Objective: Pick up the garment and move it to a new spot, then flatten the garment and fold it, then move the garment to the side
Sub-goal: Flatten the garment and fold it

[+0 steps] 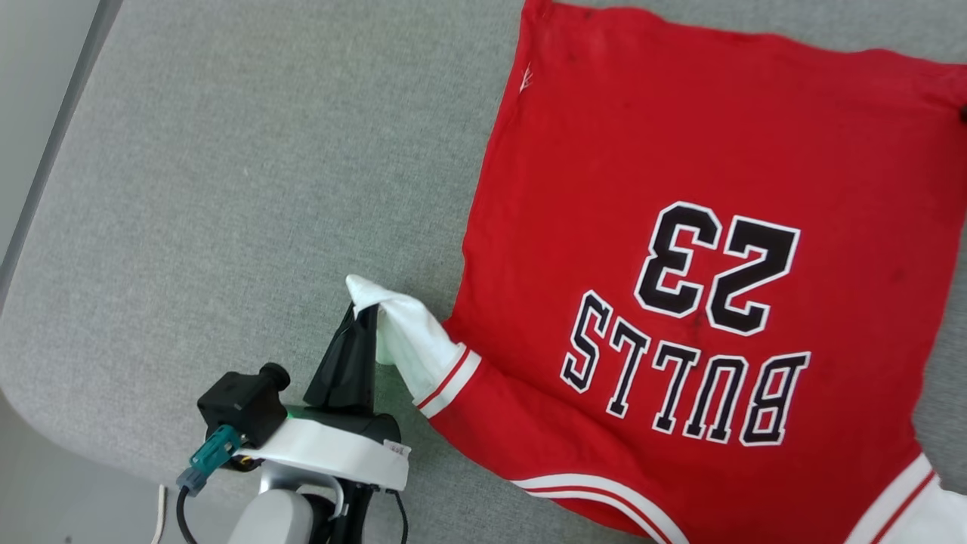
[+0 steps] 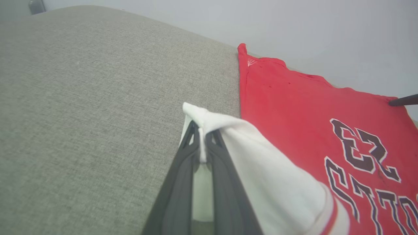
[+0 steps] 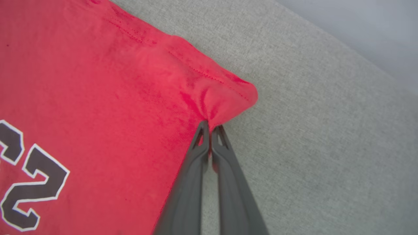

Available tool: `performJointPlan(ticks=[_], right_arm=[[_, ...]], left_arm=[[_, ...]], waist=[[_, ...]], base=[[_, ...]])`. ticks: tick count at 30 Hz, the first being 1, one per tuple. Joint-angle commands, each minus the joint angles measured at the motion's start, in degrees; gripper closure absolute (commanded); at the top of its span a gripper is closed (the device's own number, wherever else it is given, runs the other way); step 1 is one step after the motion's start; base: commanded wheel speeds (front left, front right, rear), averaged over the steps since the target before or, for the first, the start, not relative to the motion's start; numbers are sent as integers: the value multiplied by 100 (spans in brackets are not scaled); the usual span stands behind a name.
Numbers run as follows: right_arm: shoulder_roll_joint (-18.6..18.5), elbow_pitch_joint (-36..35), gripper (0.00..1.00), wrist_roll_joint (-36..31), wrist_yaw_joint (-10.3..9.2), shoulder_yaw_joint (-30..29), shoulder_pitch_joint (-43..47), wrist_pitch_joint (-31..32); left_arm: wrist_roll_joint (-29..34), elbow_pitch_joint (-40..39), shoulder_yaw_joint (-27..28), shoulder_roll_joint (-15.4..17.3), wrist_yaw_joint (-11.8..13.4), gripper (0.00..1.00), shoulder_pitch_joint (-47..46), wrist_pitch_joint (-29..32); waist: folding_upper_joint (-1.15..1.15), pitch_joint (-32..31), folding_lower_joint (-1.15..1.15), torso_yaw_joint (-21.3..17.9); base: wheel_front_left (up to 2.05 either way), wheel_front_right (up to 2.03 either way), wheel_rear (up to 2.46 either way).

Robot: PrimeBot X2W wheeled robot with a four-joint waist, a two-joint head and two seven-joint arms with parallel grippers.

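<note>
The left end effector (image 2: 202, 130) clamped the shirt (image 1: 680, 151) by its white sleeve (image 1: 412, 340), the right end effector (image 3: 210, 127) by a red hem corner (image 3: 228, 94) — uneven pulling could slip either shallow pinch.

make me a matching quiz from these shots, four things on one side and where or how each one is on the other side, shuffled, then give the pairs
Column one:
1. left gripper
2. right gripper
3. BULLS 23 print
4. grey fabric surface

Column two:
a. face up on the red cloth, upside down in the head view
b. shut on the white sleeve
c. spread beneath the garment
d. shut on a red corner

Pairs: 1-b, 2-d, 3-a, 4-c
</note>
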Motion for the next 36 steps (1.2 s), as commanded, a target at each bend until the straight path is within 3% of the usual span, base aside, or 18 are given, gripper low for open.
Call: performJointPlan(ticks=[1,12,22,29,36], right_arm=[[-26,-12,100,46,-7,19,68,-83],[-605,-751,100,860,-7,93,1095,-798],[-1090,-1870,100,1400,-7,-404,3433,-987],[-710,-2389,100,1454,-7,-1285,5293,-882],[-15,-2580,100,1211,-7,-1820,6718,-739]], left_arm=[[30,7,47,6,-5,100,57,-14],[59,-77,241,214,147,100,604,26],[-17,-215,385,432,297,100,1126,184],[-40,-301,412,517,361,100,1361,257],[-75,-328,409,557,397,100,1485,301]], waist=[[0,-212,0,-136],[0,-1056,0,-588],[0,-1758,0,-1034],[0,-2001,0,-1148],[0,-2061,0,-1173]], base=[[0,0,0],[0,0,0],[0,0,0],[0,0,0],[0,0,0]])
